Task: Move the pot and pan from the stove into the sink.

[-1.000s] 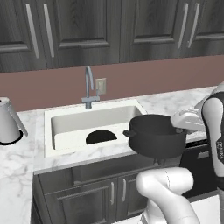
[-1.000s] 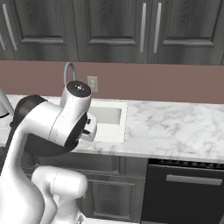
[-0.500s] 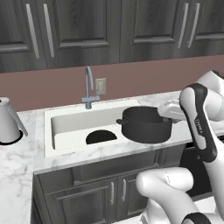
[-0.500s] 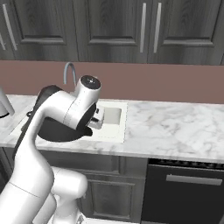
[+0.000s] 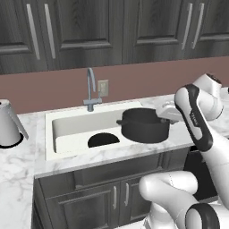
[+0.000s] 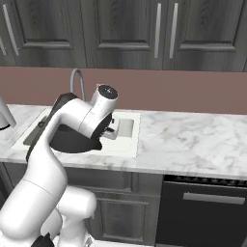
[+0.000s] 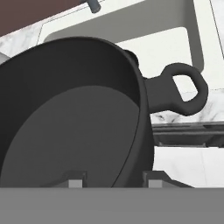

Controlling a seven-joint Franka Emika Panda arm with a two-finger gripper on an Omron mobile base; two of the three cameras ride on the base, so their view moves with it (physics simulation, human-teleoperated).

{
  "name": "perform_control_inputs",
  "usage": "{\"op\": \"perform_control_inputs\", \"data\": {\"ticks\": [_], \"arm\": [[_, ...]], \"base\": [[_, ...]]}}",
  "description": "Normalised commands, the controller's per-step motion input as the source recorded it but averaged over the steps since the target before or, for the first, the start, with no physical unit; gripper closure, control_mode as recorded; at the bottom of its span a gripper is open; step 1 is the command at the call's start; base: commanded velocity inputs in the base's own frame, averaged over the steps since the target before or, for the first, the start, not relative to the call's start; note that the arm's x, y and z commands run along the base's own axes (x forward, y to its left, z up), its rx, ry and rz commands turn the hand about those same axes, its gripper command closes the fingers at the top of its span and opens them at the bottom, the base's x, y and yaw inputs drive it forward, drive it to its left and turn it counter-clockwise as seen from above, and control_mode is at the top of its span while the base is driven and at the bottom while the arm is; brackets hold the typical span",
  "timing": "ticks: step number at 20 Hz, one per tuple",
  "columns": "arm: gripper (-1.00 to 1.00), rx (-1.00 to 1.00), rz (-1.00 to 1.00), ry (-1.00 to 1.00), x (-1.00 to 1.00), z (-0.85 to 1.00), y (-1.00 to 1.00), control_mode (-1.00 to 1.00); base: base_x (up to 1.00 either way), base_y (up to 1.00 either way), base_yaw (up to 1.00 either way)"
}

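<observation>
**A:** The pot — short, dark and straight-walled — hangs over the right half of the sink, carried by the hand of the white arm, above the white marble bench.

**B:** And the hand's hold?

**A:** Partly closed across the pot's rim. In the hand view one finger sits inside the wall and the other outside, so the pot fills the space directly ahead of the hand, its bowl stretching away from the fingers.

**B:** How is it likely to handle?

**A:** By its looks, rigid and fairly heavy, with a smooth wall that could slip in a thin pinch. Held at one edge, its weight hangs off to the side — a judgement, not a thing seen. The loop handle off to one side of the fingers looks the surer place to hold, though the rim grip appears to be serving.

**B:** What else lies in the basin?

**A:** A dark round shape, likely the pan, rests on the sink floor to the pot's left, below the faucet. The two look near each other, but whether they overlap cannot be told.
</observation>
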Motion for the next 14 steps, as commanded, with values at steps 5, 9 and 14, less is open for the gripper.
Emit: {"op": "perform_control_inputs", "data": {"ticks": [5, 9, 14], "arm": [[1.00, 0.00, 0.02, -0.04, 0.02, -0.12, 0.00, -1.00], [1.00, 0.00, 0.00, 0.00, 0.01, -0.08, 0.00, -1.00], [1.00, 0.00, 0.00, -0.03, 0.16, -0.15, 0.03, -1.00]], "base": [[0.00, 0.00, 0.00], [0.00, 0.00, 0.00], [0.00, 0.00, 0.00]]}}
